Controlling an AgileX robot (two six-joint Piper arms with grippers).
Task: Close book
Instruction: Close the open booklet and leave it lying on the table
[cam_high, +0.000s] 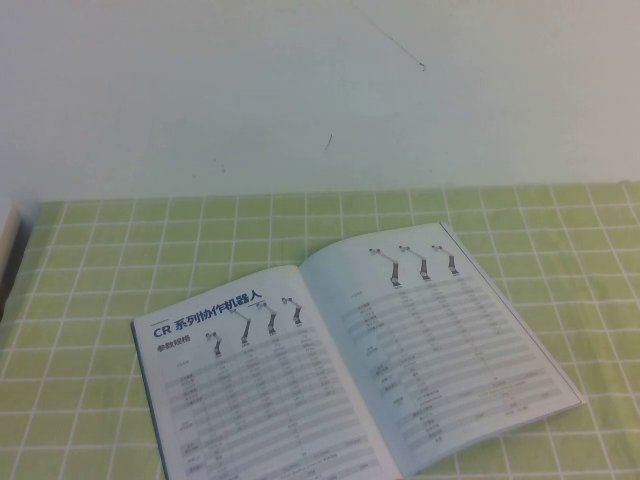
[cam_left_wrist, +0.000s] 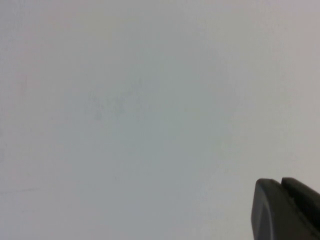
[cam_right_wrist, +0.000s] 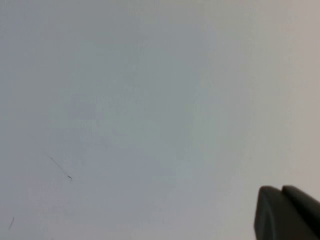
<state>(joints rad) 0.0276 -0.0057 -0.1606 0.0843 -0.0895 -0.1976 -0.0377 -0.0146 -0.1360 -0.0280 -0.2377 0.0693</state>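
Observation:
In the high view an open book (cam_high: 350, 360) lies flat on the green checked tablecloth (cam_high: 120, 260), near the front of the table, white pages of tables and robot-arm pictures facing up. Neither arm shows in the high view. The left gripper (cam_left_wrist: 281, 181) appears only in the left wrist view, its two dark fingertips pressed together against a plain white wall, holding nothing. The right gripper (cam_right_wrist: 282, 189) appears only in the right wrist view, likewise shut and empty, facing the wall. The book shows in neither wrist view.
A white wall (cam_high: 320, 90) with a few thin dark marks rises behind the table. A pale object's edge (cam_high: 6, 235) shows at the table's far left. Bare cloth surrounds the book to the left, right and behind.

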